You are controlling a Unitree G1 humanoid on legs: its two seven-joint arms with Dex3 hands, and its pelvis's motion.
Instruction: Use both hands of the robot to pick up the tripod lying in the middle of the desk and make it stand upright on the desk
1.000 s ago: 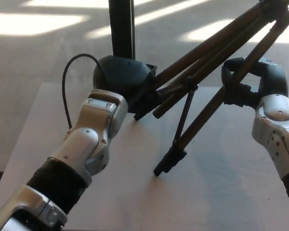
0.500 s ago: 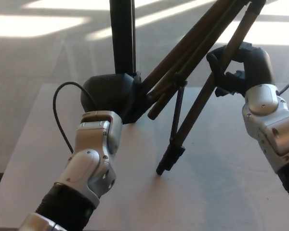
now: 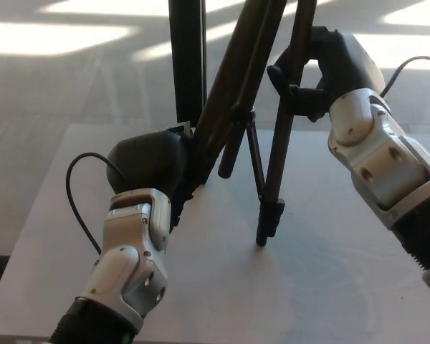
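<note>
The black-and-brown metal tripod [image 3: 251, 122] leans steeply – right hand [image 3: 315, 72] pinching one leg, left hand [image 3: 147, 165] wrapped round another over the white desk. Spread the legs evenly before releasing.

One tripod [image 3: 251, 107] stands over one pale table [image 3: 330, 287], and I count three legs on it, one with its foot down on the tabletop. Two robot hands are on it: the left hand [image 3: 147, 161] and the right hand [image 3: 322, 68]. One black cable [image 3: 75, 201] loops off the left wrist.
</note>
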